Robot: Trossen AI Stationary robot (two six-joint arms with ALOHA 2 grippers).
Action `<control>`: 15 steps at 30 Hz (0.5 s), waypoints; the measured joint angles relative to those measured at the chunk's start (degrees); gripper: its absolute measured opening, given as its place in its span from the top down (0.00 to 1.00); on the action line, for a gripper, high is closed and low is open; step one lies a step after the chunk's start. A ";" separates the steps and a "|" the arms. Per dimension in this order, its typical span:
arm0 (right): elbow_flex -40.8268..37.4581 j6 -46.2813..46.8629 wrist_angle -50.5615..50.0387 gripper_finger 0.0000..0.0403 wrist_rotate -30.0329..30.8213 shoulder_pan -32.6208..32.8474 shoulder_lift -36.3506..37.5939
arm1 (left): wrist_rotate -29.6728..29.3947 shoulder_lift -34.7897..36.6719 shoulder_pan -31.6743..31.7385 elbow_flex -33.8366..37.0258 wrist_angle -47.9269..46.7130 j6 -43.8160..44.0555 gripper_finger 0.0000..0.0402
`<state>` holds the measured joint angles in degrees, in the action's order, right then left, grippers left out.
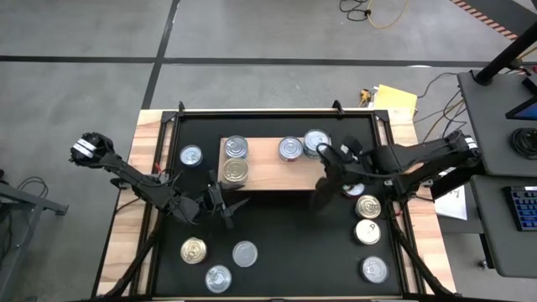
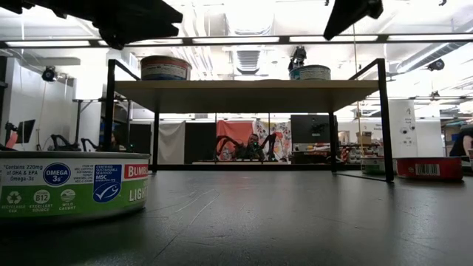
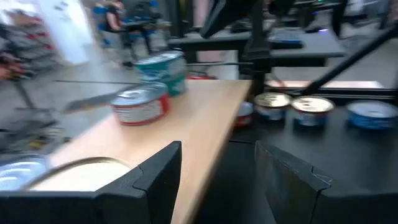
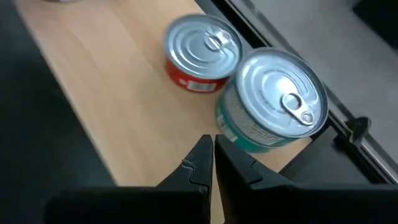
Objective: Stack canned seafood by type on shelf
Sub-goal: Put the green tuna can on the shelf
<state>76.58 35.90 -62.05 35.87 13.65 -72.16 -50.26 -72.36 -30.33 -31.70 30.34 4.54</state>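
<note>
Closed right gripper (image 4: 213,163), perhaps over shelf (image 4: 118,81), teal-labelled can (image 4: 273,102)

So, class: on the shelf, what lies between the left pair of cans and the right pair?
Bare shelf wood, seen in the high view.

Low view — near tin (image 2: 72,185), green-and-white side label: "Contains 220mg of DHA & EPA Omega-3s"; blue roundel "OMEGA 3s"; "CERTIFIED SUSTAINABLE SEAFOOD MSC"; red patch "BUMB", cut off; "WILD CAUGHT"; "RECYCLABLE CAN"; other tins — labels unreadable.
</note>
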 joint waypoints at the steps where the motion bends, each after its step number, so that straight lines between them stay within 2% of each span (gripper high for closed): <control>1: -0.27 0.33 0.39 0.98 0.95 1.29 0.25 | 1.42 0.00 0.00 0.00 0.03 0.81 0.53; 7: -2.38 0.83 5.18 0.98 6.18 10.11 0.54 | 8.83 0.00 -0.53 -0.62 0.06 5.02 0.53; 15: -8.20 4.16 15.35 0.98 13.93 22.01 0.00 | 9.39 0.00 -6.19 -1.29 0.03 9.23 0.53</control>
<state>68.38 40.06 -46.70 49.80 35.66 -72.16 -40.86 -72.36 -36.52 -32.99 30.37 13.76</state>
